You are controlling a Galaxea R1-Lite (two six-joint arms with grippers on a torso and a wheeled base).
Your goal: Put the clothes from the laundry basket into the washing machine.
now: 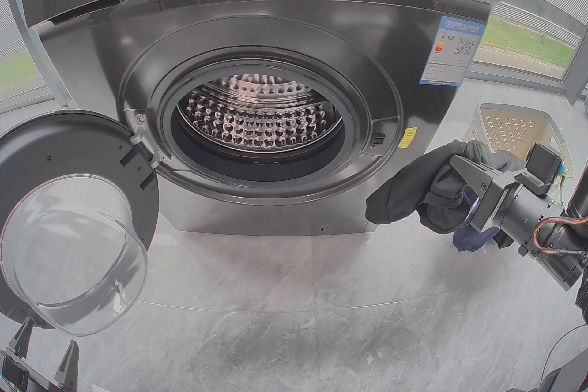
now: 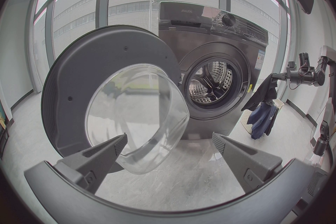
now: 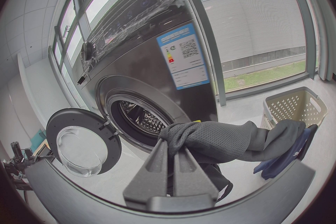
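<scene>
The washing machine stands before me with its round door swung wide to my left, leaving the drum mouth unblocked. The laundry basket sits on the floor beside the machine's right side, just beyond my right arm. A dark grey garment hangs in the air near the machine's lower right front corner, with a blue garment dangling beneath it. My right fingers are clamped together on the grey cloth. I cannot tell whether the blue one is pinched too or only caught in it. The bundle trails downward, its long axis roughly vertical. From those fingers the drum mouth lies to my left and somewhat forward, so I judge that the load must travel sideways and in. My left fingers are spread apart and empty, low by the open door.
</scene>
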